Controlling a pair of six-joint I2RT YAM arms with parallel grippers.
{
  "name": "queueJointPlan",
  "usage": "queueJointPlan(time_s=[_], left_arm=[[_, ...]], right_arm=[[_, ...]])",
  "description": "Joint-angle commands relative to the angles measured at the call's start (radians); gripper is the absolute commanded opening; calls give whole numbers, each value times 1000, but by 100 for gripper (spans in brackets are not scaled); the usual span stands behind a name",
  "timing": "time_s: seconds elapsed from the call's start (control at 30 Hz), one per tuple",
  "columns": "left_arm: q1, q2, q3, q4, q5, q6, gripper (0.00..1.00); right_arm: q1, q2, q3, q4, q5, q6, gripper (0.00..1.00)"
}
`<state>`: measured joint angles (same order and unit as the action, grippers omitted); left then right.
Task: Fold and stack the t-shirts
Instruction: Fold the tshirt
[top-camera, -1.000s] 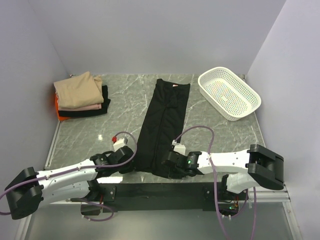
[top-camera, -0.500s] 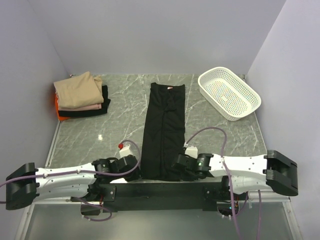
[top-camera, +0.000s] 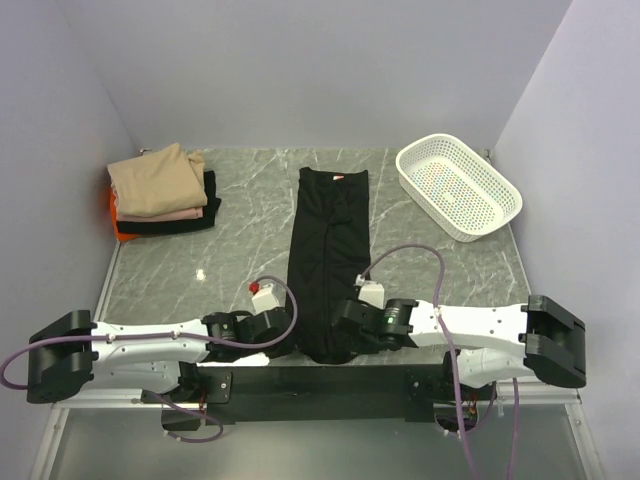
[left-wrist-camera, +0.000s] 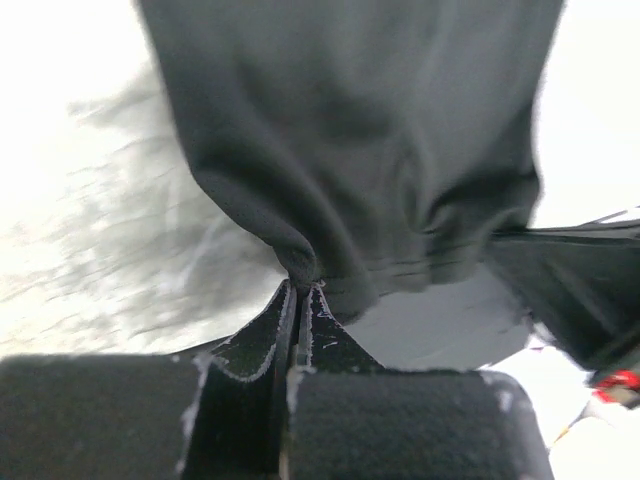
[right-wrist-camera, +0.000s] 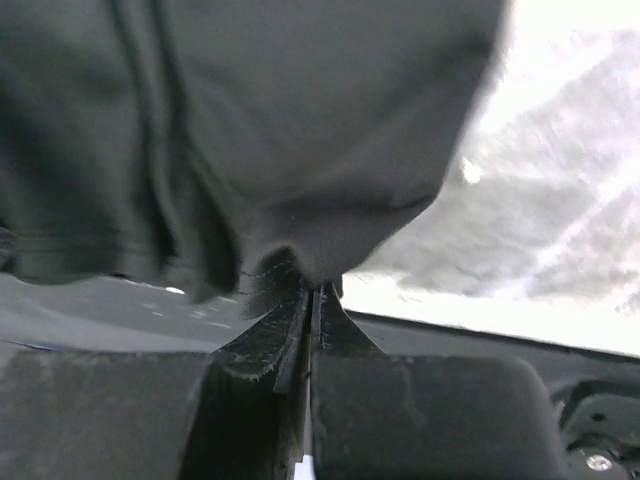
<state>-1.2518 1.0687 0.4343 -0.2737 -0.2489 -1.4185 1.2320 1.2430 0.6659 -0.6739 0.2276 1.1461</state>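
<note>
**Fig.** Top + both wrist views. Your L gripper and R gripper were each pinched tight on the hem of the black tee, one at each near corner, w/ a tuck of cloth caught between the pads. The tee lay as a long narrow strip down the centre of the marble table, neck label at the far end, hem at the near edge by the arm bases. Vs. 1 s before, the strip had swung from slanted to nearly square w/ the table. You had also drawn the two grippers closer together, bunching the hem. Judged: lengthwise folds done and strip aligned, cross-fold toward the collar not yet made. The stack of folded tees sat at far left, well apart; the white basket at far right.
</note>
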Motion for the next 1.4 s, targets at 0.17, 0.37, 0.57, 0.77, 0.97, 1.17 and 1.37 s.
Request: queueJointPlan(time_s=[0.17,0.37,0.57,0.77,0.97,1.17,1.37], left_arm=[[112,10,57,60,-43,78,0],[216,91,104,136,-12,211,1],[334,169,178,179,5,352,1],[451,246,234,214,28,457,1],[554,347,311,258,52,538,1],[629,476,418,306,100,615,1],[678,582,521,326,137,682,1]], right_arm=[[-104,29,72,71,65,-150,0],[-215,84,115,131,62,-275,0],[-327,148,178,191,44,-390,0],[-436,239,248,235,18,-488,0],[-523,363,377,247,-4,-575,0],[-614,453,478,247,-36,-626,0],[-683,506,529,244,-60,-661,0]])
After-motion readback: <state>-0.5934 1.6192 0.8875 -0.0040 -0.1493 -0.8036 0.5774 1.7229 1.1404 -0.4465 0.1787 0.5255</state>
